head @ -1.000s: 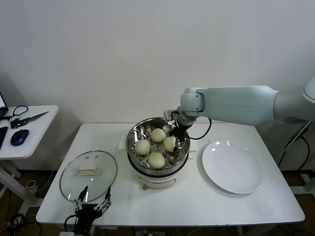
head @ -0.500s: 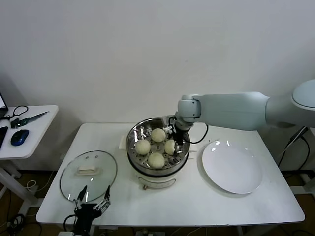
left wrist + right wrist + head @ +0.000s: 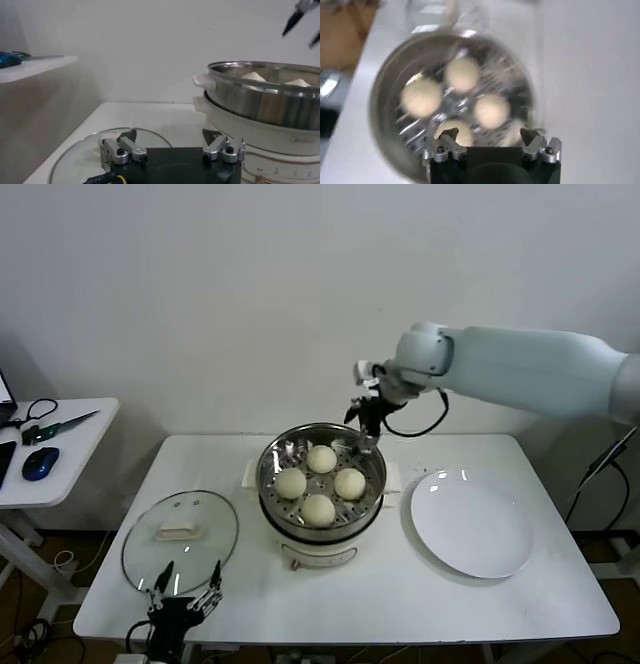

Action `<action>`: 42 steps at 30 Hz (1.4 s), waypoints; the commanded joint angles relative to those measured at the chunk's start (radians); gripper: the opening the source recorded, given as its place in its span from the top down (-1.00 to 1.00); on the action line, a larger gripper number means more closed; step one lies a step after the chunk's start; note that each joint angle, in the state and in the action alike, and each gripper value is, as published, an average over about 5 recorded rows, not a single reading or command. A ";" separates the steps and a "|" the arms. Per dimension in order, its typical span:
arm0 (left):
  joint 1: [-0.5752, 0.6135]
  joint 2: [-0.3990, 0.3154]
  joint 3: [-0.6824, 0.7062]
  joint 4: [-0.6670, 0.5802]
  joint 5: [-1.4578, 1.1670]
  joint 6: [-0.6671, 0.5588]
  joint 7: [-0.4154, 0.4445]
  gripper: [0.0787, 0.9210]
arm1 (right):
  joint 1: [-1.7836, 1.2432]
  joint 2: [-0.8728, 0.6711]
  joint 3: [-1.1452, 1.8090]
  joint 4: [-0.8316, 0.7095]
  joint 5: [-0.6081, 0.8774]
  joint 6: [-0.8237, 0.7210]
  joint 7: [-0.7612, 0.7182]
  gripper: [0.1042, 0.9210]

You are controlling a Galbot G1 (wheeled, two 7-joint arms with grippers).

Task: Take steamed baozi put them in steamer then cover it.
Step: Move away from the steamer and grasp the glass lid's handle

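Four smooth cream-white steamed baozi [image 3: 320, 483] sat inside the round shiny steel steamer [image 3: 372, 502], resting on its perforated tray: one at twelve o'clock, one at three, one at six and one at nine, close together but each showing apart from its neighbours. The steamer stood uncovered on its white electric base at the middle of the white counter [image 3: 400, 604]. The right wrist view looked straight down on the same four buns [image 3: 461, 74] in the steel pot [image 3: 385, 115].

The right hand [image 3: 364, 410] hung in the air above the steamer's rim at about one o'clock, its fingers spread and holding nothing, clear of the buns.

At about eight o'clock from the steamer, the round clear glass cover [image 3: 180, 542] with its metal rim and cream-white bar handle lay flat on the counter, near the steamer and apart from it. The left hand [image 3: 184, 604] waited low at the counter's near edge, just beside the cover's near rim, its fingers spread and empty.

At three o'clock from the steamer lay a flat white round plate [image 3: 472, 525] with nothing on it. Off at nine o'clock, a separate white side table [image 3: 60, 454] carried a blue computer mouse [image 3: 39, 463].
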 commanded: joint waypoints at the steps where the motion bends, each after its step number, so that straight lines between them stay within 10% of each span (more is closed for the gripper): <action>1: 0.000 0.004 0.002 -0.007 -0.004 -0.014 -0.044 -0.77 | -0.485 -0.389 0.759 0.117 0.010 -0.020 0.546 -0.76; 10: -0.034 0.043 -0.005 -0.003 -0.001 0.000 -0.062 -0.77 | -1.250 -0.655 1.407 0.304 -0.111 0.176 0.588 -0.76; 18: -0.060 0.069 -0.007 0.008 0.053 0.000 -0.066 -0.77 | -2.089 -0.417 2.146 0.323 -0.304 0.408 0.508 -0.76; 42: -0.065 0.149 -0.039 0.055 0.365 -0.108 -0.208 -0.77 | -2.384 0.150 2.123 0.253 -0.451 0.862 0.488 -0.76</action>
